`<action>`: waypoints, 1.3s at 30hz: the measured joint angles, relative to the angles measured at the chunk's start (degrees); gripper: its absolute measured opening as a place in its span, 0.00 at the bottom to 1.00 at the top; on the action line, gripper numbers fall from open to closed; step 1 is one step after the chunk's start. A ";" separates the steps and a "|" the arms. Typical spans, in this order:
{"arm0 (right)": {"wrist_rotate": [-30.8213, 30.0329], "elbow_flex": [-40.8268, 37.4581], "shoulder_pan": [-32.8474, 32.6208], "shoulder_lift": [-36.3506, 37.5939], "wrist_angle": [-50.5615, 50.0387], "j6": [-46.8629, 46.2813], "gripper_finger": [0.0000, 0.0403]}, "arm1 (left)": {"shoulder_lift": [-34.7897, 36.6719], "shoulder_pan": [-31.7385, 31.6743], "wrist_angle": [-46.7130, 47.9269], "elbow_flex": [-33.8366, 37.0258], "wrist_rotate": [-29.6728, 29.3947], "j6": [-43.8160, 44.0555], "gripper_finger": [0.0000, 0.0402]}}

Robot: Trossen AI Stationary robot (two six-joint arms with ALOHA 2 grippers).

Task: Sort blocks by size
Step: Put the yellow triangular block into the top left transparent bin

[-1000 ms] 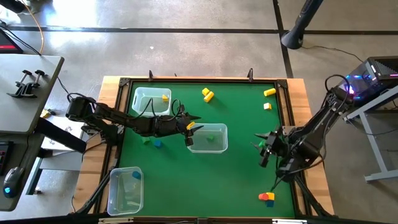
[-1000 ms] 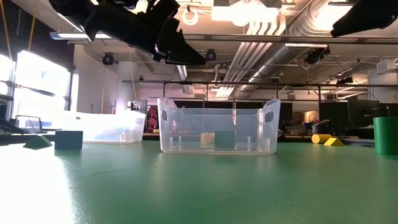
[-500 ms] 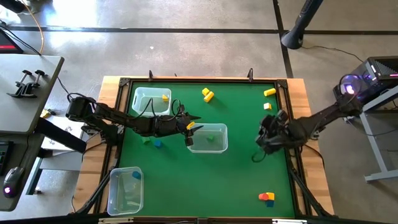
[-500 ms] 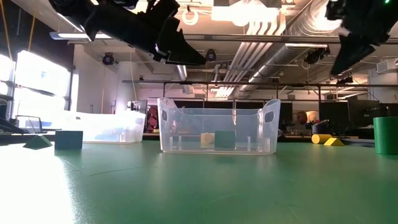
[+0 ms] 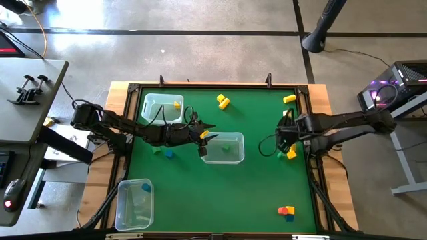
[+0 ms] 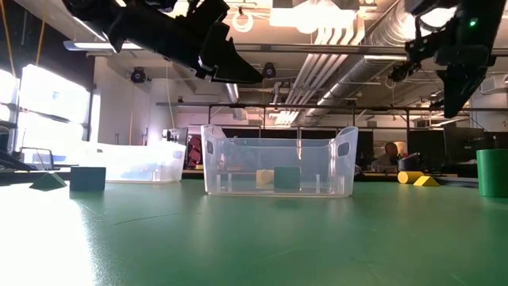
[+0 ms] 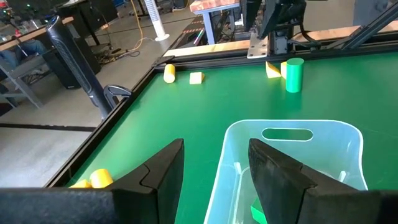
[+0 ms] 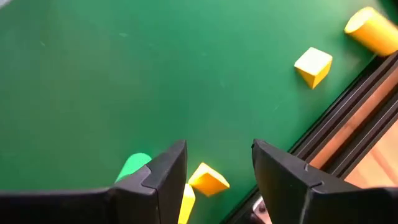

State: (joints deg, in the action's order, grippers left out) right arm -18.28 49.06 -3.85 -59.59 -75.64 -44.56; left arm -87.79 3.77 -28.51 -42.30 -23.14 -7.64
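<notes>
Your right gripper (image 8: 214, 180) hovered open, empty — yellow wedge (image 8: 209, 179) directly between its fingers, green cylinder (image 8: 134, 167) beside; left gripper (image 7: 214, 177) farther, open.

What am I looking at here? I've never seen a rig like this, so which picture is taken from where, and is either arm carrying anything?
Two dark robot arms work over a green table. One picture looks straight down, one looks level across the tabletop, and two come from cameras on the wrists. The left gripper hangs over the clear plastic bin in the middle, fingers apart and empty. The right gripper hangs near the right edge above a small yellow wedge block and a green cylinder block, also open and empty. Two more clear bins and scattered small coloured blocks lie on the table.
</notes>
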 joint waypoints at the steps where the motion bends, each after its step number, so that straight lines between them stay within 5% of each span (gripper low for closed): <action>1: 1.27 0.00 1.51 0.00 0.00 1.31 0.44 | 0.00 0.00 0.00 0.00 0.00 0.00 0.42; 12: 15.37 0.00 16.15 -6.69 -2.26 20.55 0.44 | 0.00 0.00 0.00 0.00 0.00 -0.02 0.42; 27: 16.76 -0.02 25.03 -25.41 -4.83 35.60 0.44 | 0.00 0.00 1.75 0.04 0.00 0.07 0.42; 39: 22.24 -0.63 27.51 -27.87 -3.76 39.23 0.44 | 0.00 0.04 1.75 0.04 0.00 0.07 0.42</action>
State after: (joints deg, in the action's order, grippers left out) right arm 3.96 48.42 23.66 -87.46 -79.39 -5.33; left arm -87.79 3.81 -26.76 -42.26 -23.14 -7.57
